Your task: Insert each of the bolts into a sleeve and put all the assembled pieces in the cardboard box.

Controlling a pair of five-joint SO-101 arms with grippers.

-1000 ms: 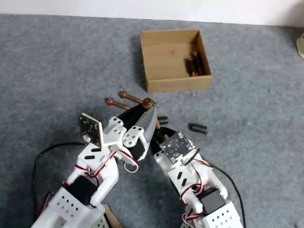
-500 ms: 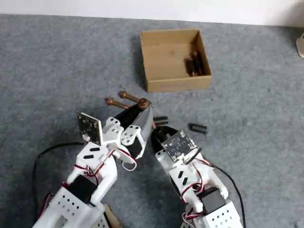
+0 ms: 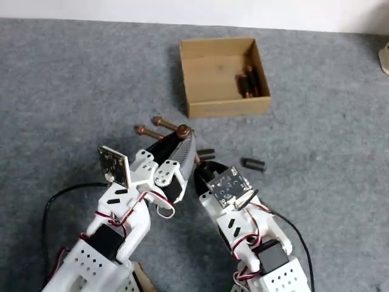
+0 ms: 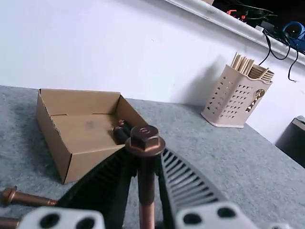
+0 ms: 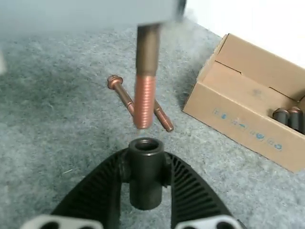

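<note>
From above, the cardboard box sits far out on the grey carpet, with finished pieces along its right wall. Two loose bolts lie just beside the left gripper, and two loose sleeves lie near the right arm. In the left wrist view, the left gripper's jaws are closed on the shank of an upright bolt, head up. In the right wrist view, the right gripper clamps an upright sleeve, and the bolt's threaded tip hangs just above its opening.
</note>
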